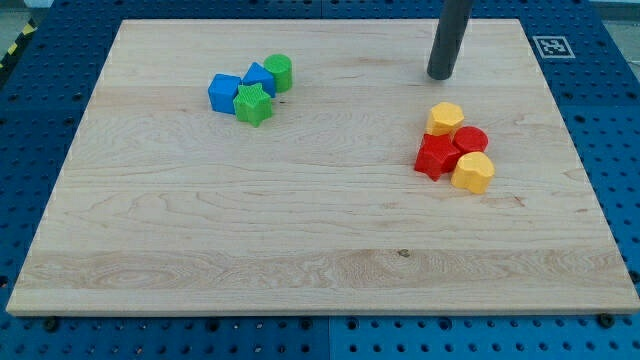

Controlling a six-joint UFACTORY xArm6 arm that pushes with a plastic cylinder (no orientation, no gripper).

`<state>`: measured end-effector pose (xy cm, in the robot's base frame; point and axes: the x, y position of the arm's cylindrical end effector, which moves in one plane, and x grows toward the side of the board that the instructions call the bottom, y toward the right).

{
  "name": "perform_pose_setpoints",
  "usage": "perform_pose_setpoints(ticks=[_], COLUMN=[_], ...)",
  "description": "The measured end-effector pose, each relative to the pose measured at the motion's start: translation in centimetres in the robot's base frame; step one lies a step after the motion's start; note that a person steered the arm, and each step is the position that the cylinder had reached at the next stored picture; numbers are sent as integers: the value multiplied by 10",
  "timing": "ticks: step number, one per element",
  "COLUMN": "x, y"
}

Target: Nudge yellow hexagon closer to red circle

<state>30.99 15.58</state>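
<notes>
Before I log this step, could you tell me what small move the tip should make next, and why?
Probably a short slide toward the view's bottom. My tip sits above the upper yellow hexagon, apart from it, and the red circle lies just below-right of that block, seemingly already touching it. A gentle nudge should press them closer without scattering the red star or the lower yellow heart.

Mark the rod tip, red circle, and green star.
my tip (440, 76): camera view, rod's lower end.
red circle (471, 139): camera view, top face.
green star (253, 102): camera view, top face centre.
</notes>
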Motion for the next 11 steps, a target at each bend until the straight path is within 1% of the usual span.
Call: perform_pose_setpoints(ticks=[3,4,6,10,11], x=[0,0,0,48,67], y=[-1,-20,-21,-21,-21])
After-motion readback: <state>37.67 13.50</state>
